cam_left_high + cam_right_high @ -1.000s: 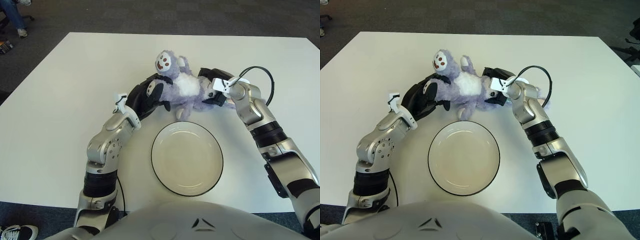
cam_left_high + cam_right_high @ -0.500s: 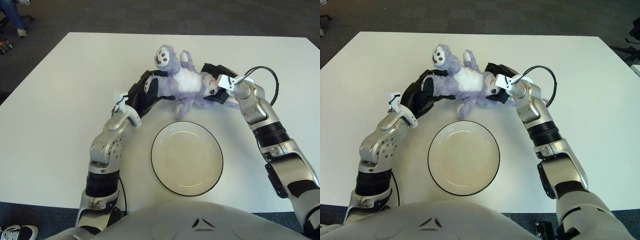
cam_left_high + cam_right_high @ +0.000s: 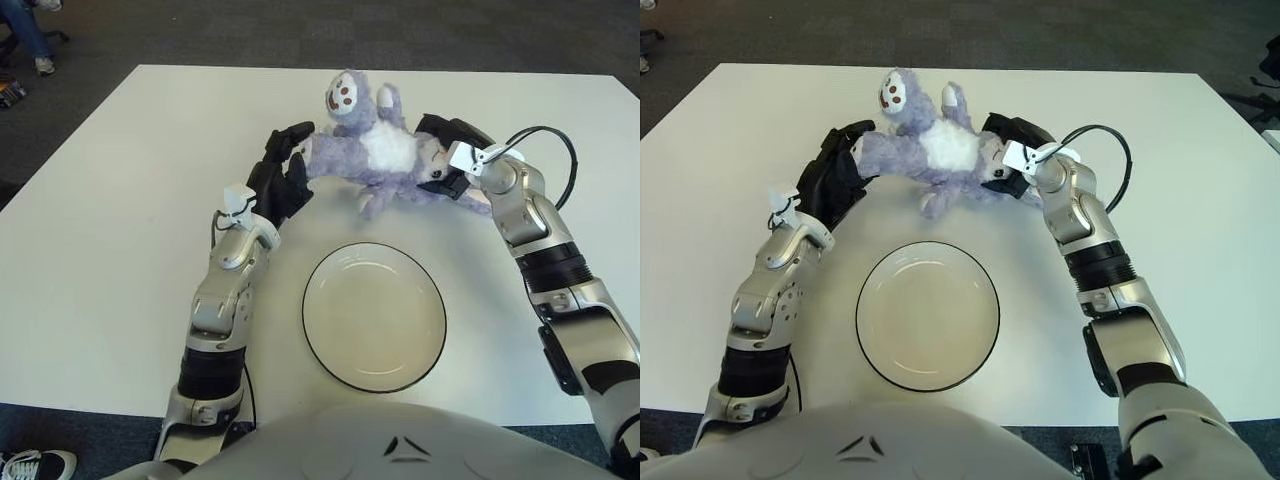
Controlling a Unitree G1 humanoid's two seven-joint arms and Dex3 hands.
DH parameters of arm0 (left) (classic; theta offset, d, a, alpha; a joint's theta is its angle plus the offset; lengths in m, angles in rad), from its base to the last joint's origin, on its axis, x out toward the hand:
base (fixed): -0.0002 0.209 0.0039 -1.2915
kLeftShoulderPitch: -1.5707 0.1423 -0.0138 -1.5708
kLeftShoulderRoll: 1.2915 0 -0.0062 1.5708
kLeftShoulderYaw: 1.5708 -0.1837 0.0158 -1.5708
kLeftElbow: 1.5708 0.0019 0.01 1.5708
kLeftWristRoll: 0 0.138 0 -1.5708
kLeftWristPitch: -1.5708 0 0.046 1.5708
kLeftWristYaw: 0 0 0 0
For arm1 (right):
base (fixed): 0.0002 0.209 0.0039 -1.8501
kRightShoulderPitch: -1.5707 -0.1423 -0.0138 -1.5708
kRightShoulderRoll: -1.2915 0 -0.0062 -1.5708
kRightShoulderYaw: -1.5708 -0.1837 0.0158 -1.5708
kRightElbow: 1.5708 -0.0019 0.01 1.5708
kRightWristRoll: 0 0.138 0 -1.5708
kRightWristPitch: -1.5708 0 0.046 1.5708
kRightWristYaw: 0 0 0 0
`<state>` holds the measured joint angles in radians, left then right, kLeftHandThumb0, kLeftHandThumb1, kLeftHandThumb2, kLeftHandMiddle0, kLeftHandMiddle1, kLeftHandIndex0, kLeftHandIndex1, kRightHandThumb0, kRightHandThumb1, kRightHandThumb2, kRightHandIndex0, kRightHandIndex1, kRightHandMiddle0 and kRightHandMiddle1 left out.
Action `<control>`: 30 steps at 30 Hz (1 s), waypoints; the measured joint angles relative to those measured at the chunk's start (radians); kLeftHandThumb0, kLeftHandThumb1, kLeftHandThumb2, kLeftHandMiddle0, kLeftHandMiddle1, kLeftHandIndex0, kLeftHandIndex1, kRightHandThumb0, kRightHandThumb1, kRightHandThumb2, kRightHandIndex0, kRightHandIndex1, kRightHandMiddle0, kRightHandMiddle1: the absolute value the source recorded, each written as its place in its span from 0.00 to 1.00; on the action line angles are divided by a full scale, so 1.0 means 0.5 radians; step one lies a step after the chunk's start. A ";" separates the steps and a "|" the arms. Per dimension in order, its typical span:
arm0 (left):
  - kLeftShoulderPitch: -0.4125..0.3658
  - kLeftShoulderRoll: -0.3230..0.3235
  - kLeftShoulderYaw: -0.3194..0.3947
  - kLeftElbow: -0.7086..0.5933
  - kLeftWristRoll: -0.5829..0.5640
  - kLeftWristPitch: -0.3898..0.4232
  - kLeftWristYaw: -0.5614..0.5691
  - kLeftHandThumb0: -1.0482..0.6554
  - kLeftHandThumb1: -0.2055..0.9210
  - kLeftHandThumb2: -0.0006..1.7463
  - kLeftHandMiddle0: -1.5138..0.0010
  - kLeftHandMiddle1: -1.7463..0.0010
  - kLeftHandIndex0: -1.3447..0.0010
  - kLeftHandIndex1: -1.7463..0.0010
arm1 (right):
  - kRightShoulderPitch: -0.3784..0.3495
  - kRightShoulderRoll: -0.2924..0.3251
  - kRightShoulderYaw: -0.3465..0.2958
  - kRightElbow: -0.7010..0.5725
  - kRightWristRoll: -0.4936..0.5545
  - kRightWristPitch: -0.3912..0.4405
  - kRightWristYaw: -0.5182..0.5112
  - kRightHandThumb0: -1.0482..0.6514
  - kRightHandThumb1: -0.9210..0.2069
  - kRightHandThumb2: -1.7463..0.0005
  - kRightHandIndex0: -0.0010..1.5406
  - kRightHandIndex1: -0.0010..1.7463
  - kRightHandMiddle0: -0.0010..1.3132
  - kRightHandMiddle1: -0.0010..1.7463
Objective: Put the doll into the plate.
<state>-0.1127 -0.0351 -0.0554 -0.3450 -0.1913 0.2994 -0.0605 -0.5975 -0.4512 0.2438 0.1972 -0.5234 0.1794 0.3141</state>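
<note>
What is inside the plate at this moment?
The plate holds nothing; its whole inner surface shows. The doll is beyond it, gripped by the right hand. What is beneath the plate is covered.

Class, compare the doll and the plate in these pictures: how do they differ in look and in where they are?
The doll is purple, furry and irregular; the plate is cream, smooth and round with a dark rim. The doll is held by the right hand; the plate lies nearer the robot, untouched and empty.
</note>
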 measured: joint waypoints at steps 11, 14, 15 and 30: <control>0.002 -0.047 0.038 0.150 0.087 -0.299 0.050 0.09 1.00 0.55 0.81 0.73 1.00 0.65 | 0.007 -0.019 -0.039 -0.036 0.024 -0.112 -0.025 0.61 0.86 0.10 0.65 0.76 0.55 1.00; -0.005 -0.059 0.076 0.225 0.107 -0.405 0.079 0.09 1.00 0.55 0.81 0.74 1.00 0.66 | 0.013 -0.028 -0.082 -0.092 0.056 -0.116 -0.025 0.61 0.86 0.08 0.64 0.78 0.54 1.00; -0.008 -0.059 0.086 0.246 0.117 -0.431 0.091 0.08 1.00 0.56 0.82 0.74 1.00 0.66 | 0.013 -0.032 -0.093 -0.110 0.056 -0.116 -0.025 0.61 0.87 0.07 0.64 0.81 0.54 1.00; -0.216 0.008 0.278 0.750 0.250 -0.718 0.258 0.10 1.00 0.55 0.76 0.76 1.00 0.60 | 0.075 -0.057 -0.224 -0.428 0.167 -0.020 0.038 0.61 0.88 0.03 0.62 0.92 0.51 0.98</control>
<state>-0.2207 -0.0313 0.0834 0.0298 -0.0660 -0.0597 0.0684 -0.5601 -0.4796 0.1319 -0.0168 -0.4401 0.1693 0.3330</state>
